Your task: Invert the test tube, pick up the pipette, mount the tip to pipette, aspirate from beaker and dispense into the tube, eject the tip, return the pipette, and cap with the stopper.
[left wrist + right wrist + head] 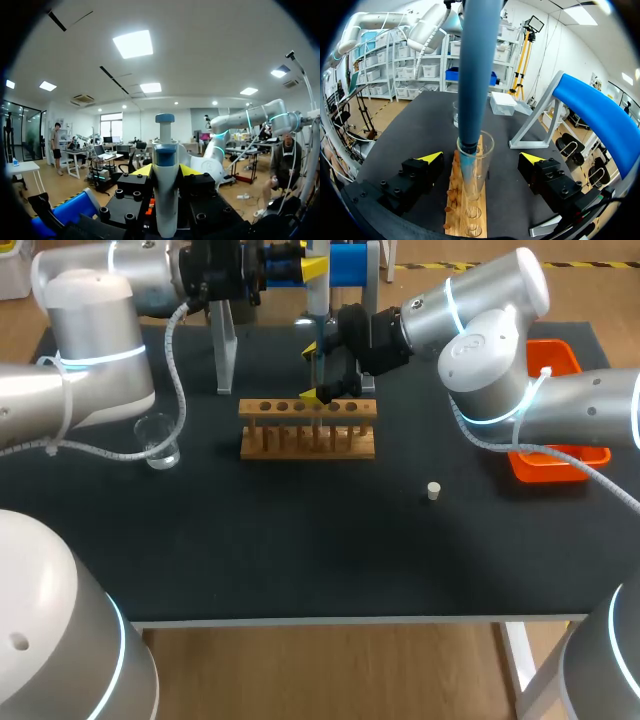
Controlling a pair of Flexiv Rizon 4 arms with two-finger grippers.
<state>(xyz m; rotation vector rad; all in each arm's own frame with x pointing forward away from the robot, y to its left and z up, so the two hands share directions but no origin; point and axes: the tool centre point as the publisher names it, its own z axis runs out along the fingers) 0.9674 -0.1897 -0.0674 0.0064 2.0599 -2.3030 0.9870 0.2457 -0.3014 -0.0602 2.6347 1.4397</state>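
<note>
My left gripper (300, 268) (165, 170) is shut on the white and blue pipette (316, 302) (165, 165) and holds it upright above the wooden rack (308, 430) (462, 210). The pipette's blue shaft (472, 75) reaches down into the mouth of a clear test tube (481, 165) (319, 368), which stands open end up in the rack. My right gripper (328, 390) (482, 158) is open, one finger on each side of the tube without touching it. A clear beaker (160, 440) (456, 112) stands left of the rack. The small white stopper (433, 490) lies to the rack's right.
The blue pipette stand (350, 265) (600, 120) with its grey leg (223, 350) is behind the rack. A white box (502, 102) sits near the stand. An orange tray (555, 415) lies at the right edge under my right arm.
</note>
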